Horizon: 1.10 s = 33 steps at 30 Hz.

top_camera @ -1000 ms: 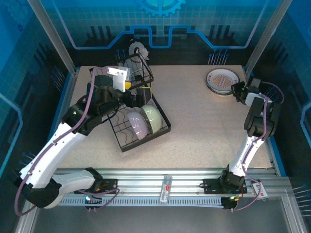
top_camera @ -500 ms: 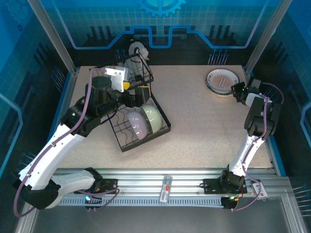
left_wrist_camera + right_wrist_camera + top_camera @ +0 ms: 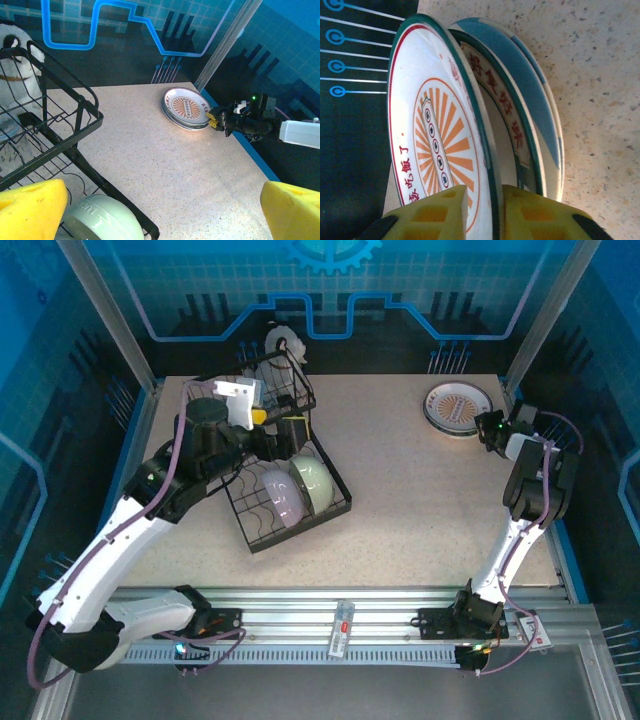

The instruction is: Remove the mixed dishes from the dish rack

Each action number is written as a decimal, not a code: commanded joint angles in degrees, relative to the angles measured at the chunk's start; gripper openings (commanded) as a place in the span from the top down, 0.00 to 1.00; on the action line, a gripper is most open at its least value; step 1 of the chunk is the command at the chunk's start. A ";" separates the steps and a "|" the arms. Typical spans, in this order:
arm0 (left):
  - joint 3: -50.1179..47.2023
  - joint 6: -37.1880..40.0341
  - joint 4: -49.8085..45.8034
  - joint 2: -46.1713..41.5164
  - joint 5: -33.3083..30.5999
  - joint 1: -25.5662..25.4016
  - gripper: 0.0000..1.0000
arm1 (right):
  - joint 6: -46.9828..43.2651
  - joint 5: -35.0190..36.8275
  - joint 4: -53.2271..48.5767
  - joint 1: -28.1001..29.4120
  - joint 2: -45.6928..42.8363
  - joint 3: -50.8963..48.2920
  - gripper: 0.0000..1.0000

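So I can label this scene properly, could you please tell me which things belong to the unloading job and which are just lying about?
Job: dish rack, lavender bowl, pale green bowl, stacked plates.
Just lying about: dog figurine, small clear item on the front rail.

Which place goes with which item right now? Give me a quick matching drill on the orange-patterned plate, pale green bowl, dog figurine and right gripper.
Things:
1. orange-patterned plate
2. pale green bowl
3. dog figurine
4. right gripper

Places:
A. in the dish rack's lower tray
B. fingers astride a plate rim
C. top of the stack at the table's far right
D. at the rack's raised-basket end

Pairs: 1-C, 2-A, 3-D, 4-B.
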 commanded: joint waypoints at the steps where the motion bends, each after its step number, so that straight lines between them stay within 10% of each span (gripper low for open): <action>1: -1.24 -1.53 0.65 -1.39 -0.65 0.50 0.01 | -1.28 -1.18 -1.51 -0.63 0.88 -0.72 0.68; 12: -2.84 -4.29 1.49 -1.38 -1.92 0.36 0.01 | -4.53 -2.78 -9.26 -1.43 -0.23 0.64 0.30; 33: -6.73 -5.76 3.09 -3.32 -1.61 0.41 0.01 | -7.59 -3.16 -22.06 -1.38 -2.63 6.03 0.26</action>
